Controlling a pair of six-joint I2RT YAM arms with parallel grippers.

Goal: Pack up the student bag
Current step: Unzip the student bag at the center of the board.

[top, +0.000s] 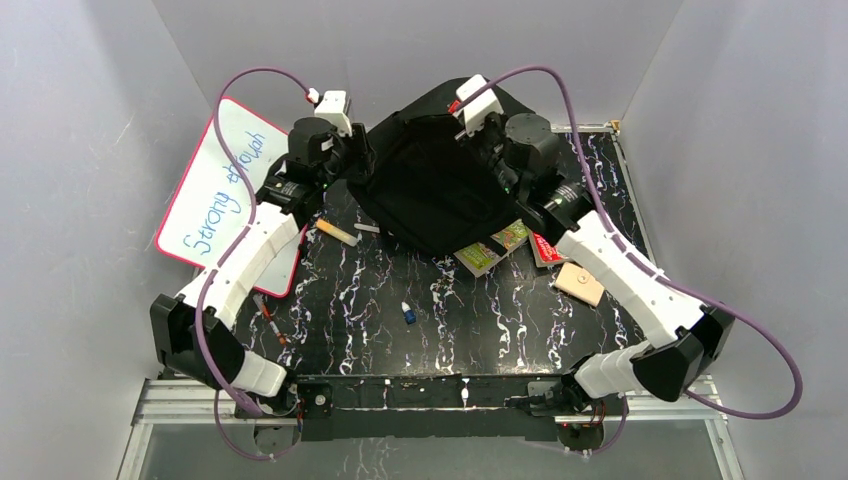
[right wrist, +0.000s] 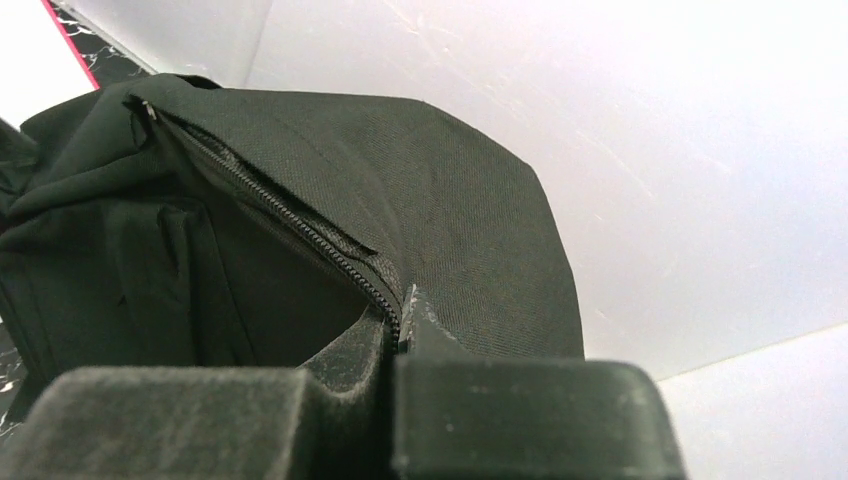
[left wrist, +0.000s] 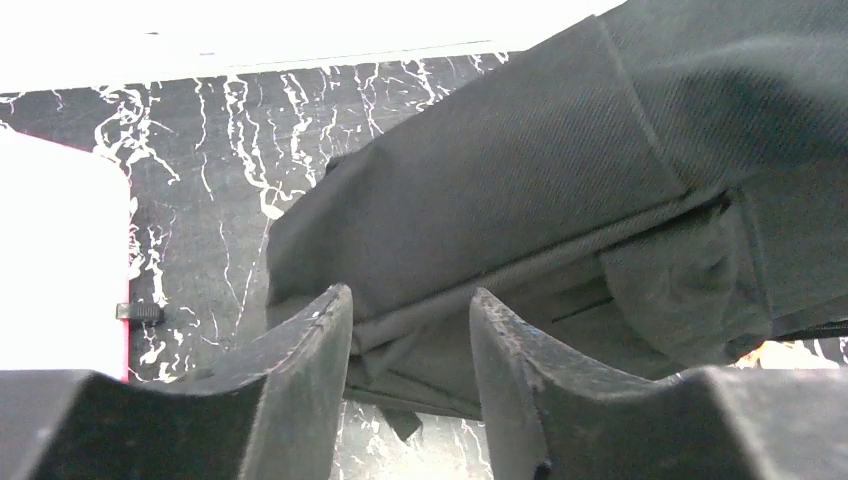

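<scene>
Student bag (top: 430, 185) sits at the far middle of the counter (top: 480, 320), its zipper mouth partly open. Right hand (right wrist: 398, 322) is pinched shut on the zipper edge. The left hand (left wrist: 410, 335) has its jaws apart at the bag's lower seam, gripping nothing. Packing looks barely begun: books (top: 493, 247), a marker (top: 335, 231) and a whiteboard (top: 215, 195) lie outside. The counter is black, white-veined marble, enclosed by plain grey walls.
</scene>
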